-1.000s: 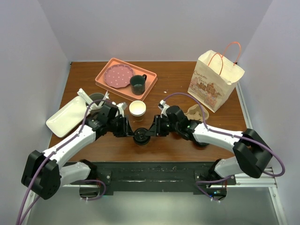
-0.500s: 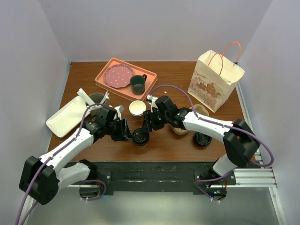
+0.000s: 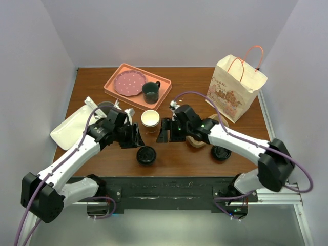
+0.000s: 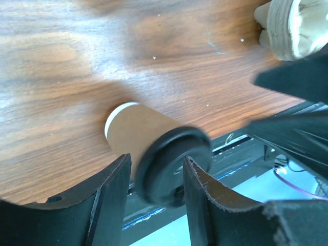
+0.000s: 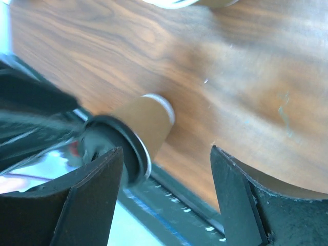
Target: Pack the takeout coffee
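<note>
Between my left fingertips: left gripper point(image 4: 155, 160) spread, pinching nothing; the takeout coffee point(image 3: 146, 155) stands just past the tips, its black lid point(image 4: 171, 166) blurred.
At my right fingertips: right gripper point(image 5: 166, 149) spread wide and empty, with the cup off to one side and apart.
Cup position: upright on the table point(image 3: 195, 84), close to its near edge, between my two wrists.
Handling (judged): light; the thin paper wall would dent under a hard squeeze; fill unknown, so keep it upright.
Hold (judged): tan body point(image 4: 134, 129) below the lid rim, closed gently.
Around: open paper cup point(image 3: 150, 118) just behind; green mug point(image 3: 150, 92) farther back; spare lid point(image 3: 222, 152) to the right.
In the way (judged): my right arm point(image 3: 230, 142) crosses the route to the paper bag point(image 3: 234, 88), well apart at the far right.
</note>
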`<state>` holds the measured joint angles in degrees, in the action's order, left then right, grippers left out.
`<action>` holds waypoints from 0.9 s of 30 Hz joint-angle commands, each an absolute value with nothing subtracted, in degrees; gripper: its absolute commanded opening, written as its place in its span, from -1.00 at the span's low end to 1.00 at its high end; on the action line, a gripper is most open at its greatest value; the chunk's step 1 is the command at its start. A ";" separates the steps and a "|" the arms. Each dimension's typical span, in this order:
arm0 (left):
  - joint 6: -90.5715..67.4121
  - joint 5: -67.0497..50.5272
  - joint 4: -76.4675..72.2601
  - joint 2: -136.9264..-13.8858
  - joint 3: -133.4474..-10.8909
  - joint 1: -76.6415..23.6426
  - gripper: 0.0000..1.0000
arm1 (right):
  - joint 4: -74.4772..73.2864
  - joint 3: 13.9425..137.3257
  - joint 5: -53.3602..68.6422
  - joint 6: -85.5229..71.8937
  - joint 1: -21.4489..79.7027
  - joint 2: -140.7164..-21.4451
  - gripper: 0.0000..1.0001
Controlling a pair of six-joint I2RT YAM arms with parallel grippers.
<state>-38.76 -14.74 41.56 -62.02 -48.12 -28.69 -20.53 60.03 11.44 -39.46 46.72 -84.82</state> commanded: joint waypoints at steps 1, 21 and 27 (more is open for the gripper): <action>-37.00 -13.80 42.63 -61.79 -47.56 -29.00 0.00 | -11.63 52.39 8.79 -53.17 46.85 -75.77 0.44; -32.70 -8.79 45.09 -61.79 -51.95 -29.00 0.02 | -6.68 51.07 8.27 -54.04 55.71 -79.10 0.32; -34.10 -13.35 42.10 -59.85 -45.98 -29.00 -0.03 | -0.18 48.25 8.00 -59.32 58.80 -80.86 0.28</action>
